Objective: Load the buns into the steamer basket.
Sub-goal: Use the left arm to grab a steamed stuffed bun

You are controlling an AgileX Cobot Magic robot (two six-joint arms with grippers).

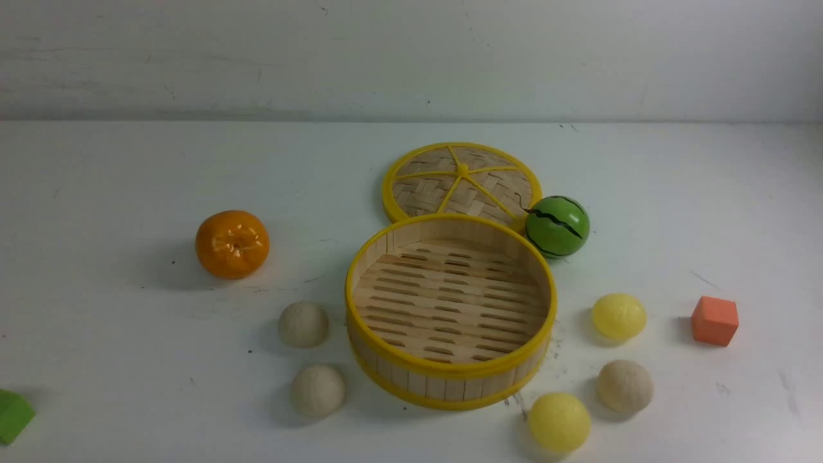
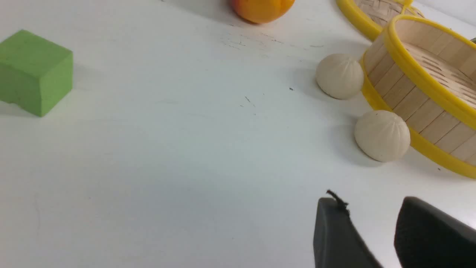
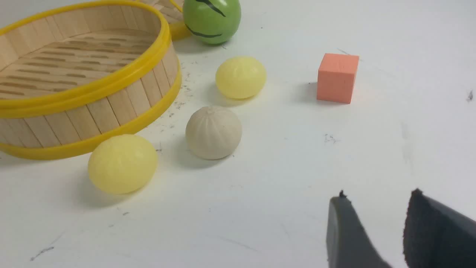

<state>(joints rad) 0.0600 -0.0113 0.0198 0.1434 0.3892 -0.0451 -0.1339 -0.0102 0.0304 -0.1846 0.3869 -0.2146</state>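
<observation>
A white table (image 1: 128, 399) is filling most of the front view, and its matte top is carrying small dark scuffs (image 1: 704, 280) and specks (thickest toward 4 and 5 o'clock). A pale grey-white wall (image 1: 411, 58) is rising behind it at 12 o'clock, meeting the tabletop along a straight horizontal edge. Soft, diffuse light is leaving only faint, blurred shadows.

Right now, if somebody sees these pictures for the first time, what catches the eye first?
The empty steamer basket in the middle of the table stands out first, its woven lid flat just behind it. The glossy orange to its left and the green striped ball beside the lid follow. Around the basket lie two beige buns on the left, two yellow buns and one beige bun on the right.
</observation>
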